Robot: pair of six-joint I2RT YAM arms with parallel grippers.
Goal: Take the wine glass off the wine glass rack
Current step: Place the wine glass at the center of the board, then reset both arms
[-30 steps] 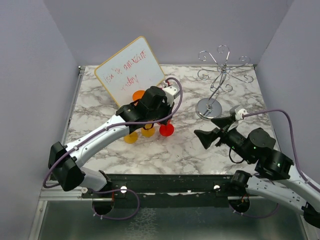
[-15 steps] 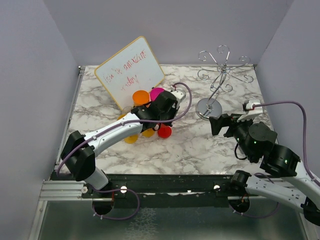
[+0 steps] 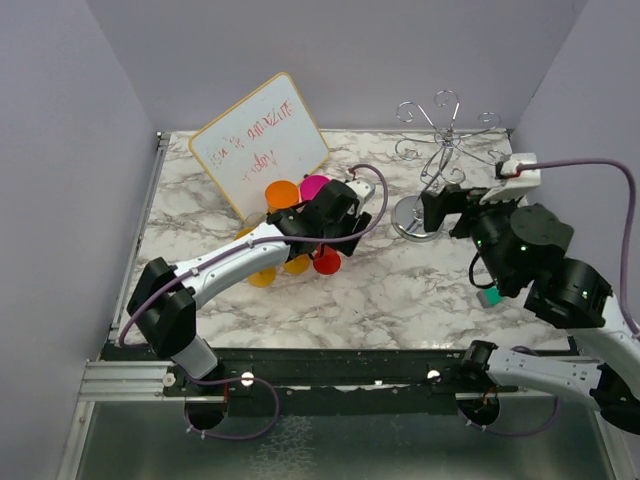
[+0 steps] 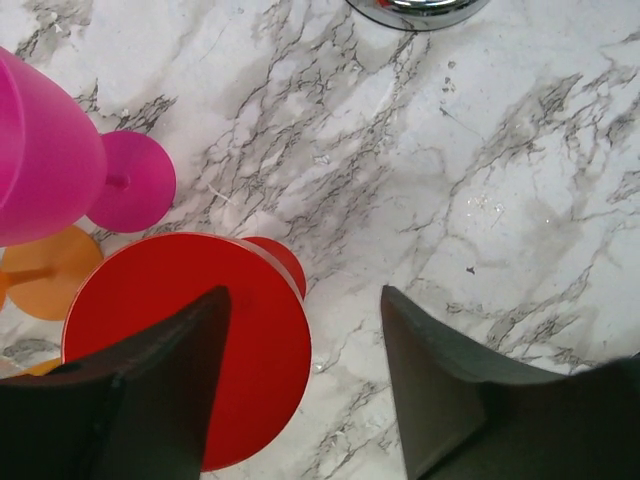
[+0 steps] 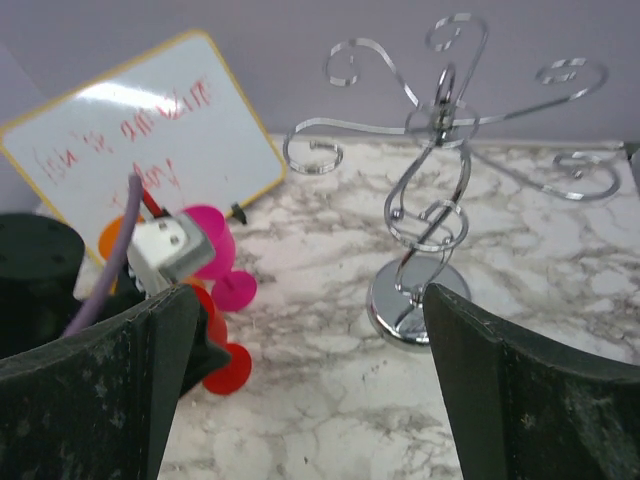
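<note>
Left of the wine glass rack (image 5: 414, 300), our left gripper (image 4: 305, 300), jaws apart, hangs over the upright red wine glass (image 4: 160, 275); the right gripper (image 5: 310, 300) gapes wide.

Cut edges and covered parts near the glasses

In the left wrist view the wine glass rack (image 4: 415, 8) shows only the rim of its base at the top edge, the pink glass (image 4: 40, 150) is cut by the left edge, and one of the left fingers (image 4: 150, 400) covers part of the red glass (image 4: 185, 280). From above, the left arm (image 3: 230, 262) partly covers an orange glass (image 3: 282, 190), and the writing on the whiteboard (image 3: 262, 143) is too small to read.
</note>
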